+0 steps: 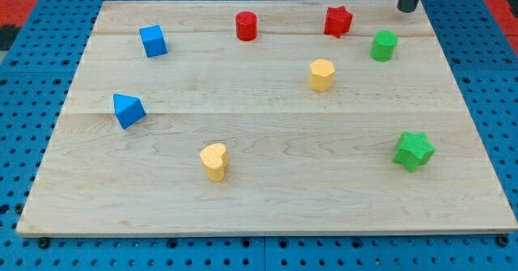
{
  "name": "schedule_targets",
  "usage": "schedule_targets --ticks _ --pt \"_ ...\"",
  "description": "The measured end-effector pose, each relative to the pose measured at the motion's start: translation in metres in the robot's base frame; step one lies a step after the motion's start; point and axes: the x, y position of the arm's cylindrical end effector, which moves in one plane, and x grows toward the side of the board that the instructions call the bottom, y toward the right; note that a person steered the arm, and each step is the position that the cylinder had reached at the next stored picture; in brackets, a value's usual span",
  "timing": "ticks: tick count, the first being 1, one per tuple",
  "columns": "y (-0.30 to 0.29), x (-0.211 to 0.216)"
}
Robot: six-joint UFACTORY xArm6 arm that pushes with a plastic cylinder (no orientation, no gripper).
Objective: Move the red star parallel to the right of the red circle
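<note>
The red star (338, 21) lies near the board's top edge, right of centre. The red circle, a short cylinder (246, 26), stands to its left at about the same height in the view, a clear gap between them. My tip (406, 9) is at the view's top right, at the board's top edge, to the right of the red star and slightly above it, not touching any block. The rod's upper part is cut off by the view's top.
A green cylinder-like block (384, 46) sits just below right of the red star. A yellow hexagon (321, 74) is mid-board. A green star (413, 150) is at right, a yellow heart (214, 161) lower centre, a blue cube (152, 40) and blue triangle (127, 110) at left.
</note>
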Motion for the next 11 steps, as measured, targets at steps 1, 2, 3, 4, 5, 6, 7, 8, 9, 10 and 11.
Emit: schedule_targets --ticks 1,2,3,4,5,6,7,8,9,10,11 --pt "-0.006 0.000" --pt "-0.038 0.040" --pt "-0.110 0.063" --pt "-0.109 0.063" --pt "-0.102 0.057" --pt "-0.085 0.040" --pt "-0.113 0.015" --pt "-0.113 0.015" --pt "-0.113 0.014" --pt "-0.119 0.014" --pt "-0.120 0.014"
